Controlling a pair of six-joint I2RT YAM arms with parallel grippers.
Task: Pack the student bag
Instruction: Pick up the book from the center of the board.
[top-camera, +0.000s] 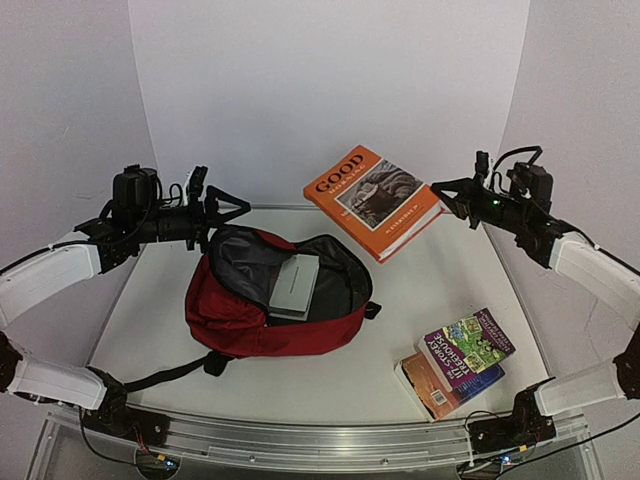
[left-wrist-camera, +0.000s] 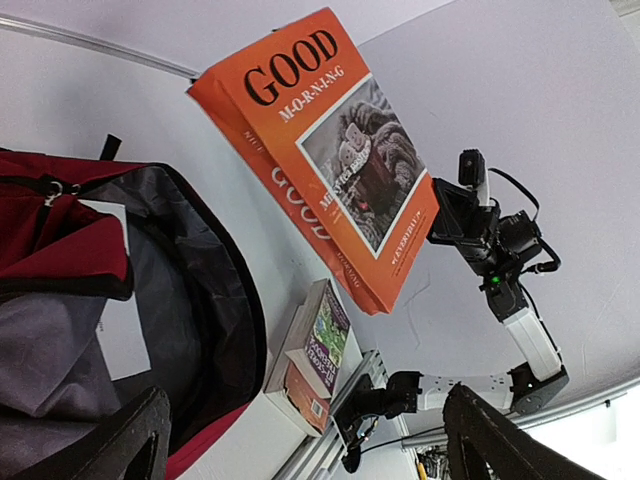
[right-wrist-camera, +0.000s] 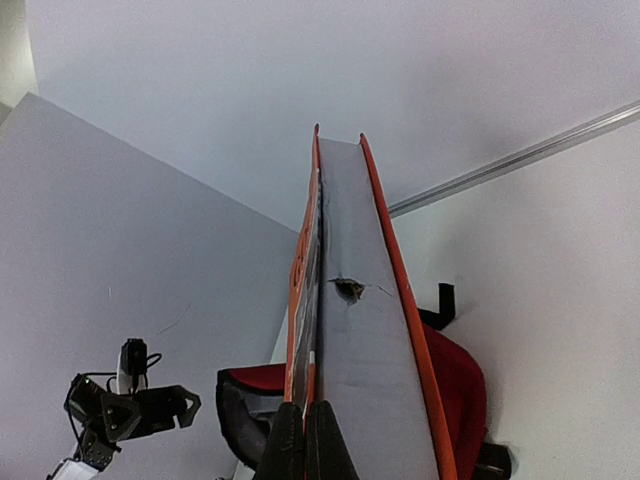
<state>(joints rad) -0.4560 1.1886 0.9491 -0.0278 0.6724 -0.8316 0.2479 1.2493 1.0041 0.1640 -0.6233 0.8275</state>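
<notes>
left claw (top-camera: 238, 207): jaws spread wide | right claw (top-camera: 442, 196): clamped on orange book (top-camera: 372, 200), book aloft | student bag (top-camera: 250, 325): unzipped on tabletop (top-camera: 420, 285), just below left claw, below and left of right claw

Both arms up over the work area. My left arm (top-camera: 60, 270) rises from its base at the near left and reaches inward with the wrist about level. My left hand (top-camera: 232, 216) is spread wide, with nothing between its fingers (left-wrist-camera: 135, 440). Opposite, my right arm (top-camera: 590, 268) mirrors the pose, elbow out to the right and forearm angled inward. My right hand (top-camera: 441, 198) sits high, its fingers (right-wrist-camera: 300, 445) pinched tight on the edge of an orange book (top-camera: 372, 200), carrying it in the air.
</notes>
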